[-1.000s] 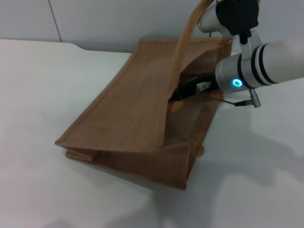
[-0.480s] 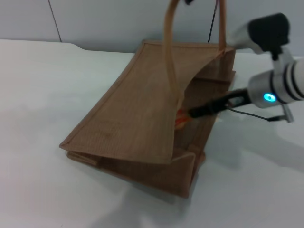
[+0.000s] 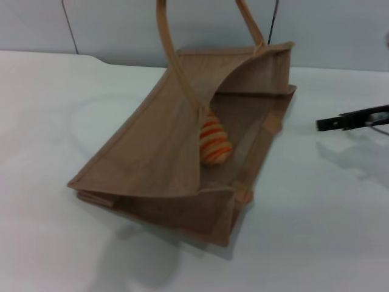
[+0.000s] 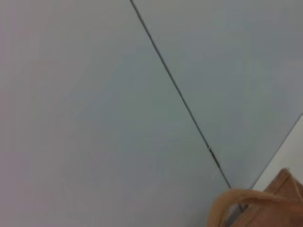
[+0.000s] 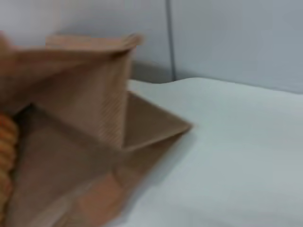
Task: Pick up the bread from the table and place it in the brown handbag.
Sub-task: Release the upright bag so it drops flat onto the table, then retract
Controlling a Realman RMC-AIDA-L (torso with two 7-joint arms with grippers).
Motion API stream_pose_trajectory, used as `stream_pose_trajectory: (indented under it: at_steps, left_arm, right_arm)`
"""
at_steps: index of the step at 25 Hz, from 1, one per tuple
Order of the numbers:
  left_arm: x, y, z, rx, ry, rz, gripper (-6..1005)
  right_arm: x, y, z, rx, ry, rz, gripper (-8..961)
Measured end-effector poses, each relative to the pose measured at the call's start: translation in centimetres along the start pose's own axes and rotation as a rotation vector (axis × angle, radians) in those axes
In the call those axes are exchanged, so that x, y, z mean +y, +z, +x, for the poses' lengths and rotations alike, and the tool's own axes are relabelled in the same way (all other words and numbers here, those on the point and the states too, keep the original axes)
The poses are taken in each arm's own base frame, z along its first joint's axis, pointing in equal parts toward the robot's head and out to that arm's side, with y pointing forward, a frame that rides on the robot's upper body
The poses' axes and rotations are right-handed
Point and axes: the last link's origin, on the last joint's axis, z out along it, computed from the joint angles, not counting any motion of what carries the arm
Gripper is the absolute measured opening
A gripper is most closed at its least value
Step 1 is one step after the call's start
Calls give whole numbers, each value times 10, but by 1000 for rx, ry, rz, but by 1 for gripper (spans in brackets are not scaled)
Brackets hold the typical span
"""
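- The right gripper [image 3: 331, 124], which a second ago reached deep into the mouth of the handbag [image 3: 152, 152], is now pulled clear of it and shows only as a dark fingertip at the right edge of the head view, above the table [image 3: 316, 231]
- Whether its jaws are apart or together I cannot tell; nothing is seen between them
- The bread [image 3: 214, 141], half hidden at the jaws half a second ago, now lies bare inside the handbag, well apart from the jaws and on their bag side
- That reads as the release done and the placing step finished; what is left looks like the left gripper letting go of the raised handle
- The handbag lies on its side on the table with its mouth held open and one handle [image 3: 173, 55] lifted out of the top of the head view; the bread is the only thing seen in it, resting on the lower wall just under that handle
- The left gripper is not seen in any view; the left wrist view shows a handle [image 4: 246, 203] and a grey wall [image 4: 94, 104]
- The right wrist view shows the bag's folded side and a strip of the bread [image 5: 5, 156] at its edge
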Motion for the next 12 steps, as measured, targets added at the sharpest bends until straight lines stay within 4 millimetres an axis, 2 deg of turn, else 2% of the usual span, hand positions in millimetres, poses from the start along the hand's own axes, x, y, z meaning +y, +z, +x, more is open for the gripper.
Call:
stream_pose_trajectory:
  at_steps: [6,10,12]
  left_arm:
    - [9,1,4,94,-17,-72,225]
    - [9,5,4,177,-110,-126,259]
    - [7,7,-2,205,-162,-131,338]
  right_arm:
    - [-3,-1,-3,-8,2,11,853]
    - [-1,0,-6,-10,-9,10,852]
    - [-1,0,-9,-18,-13,14,851]
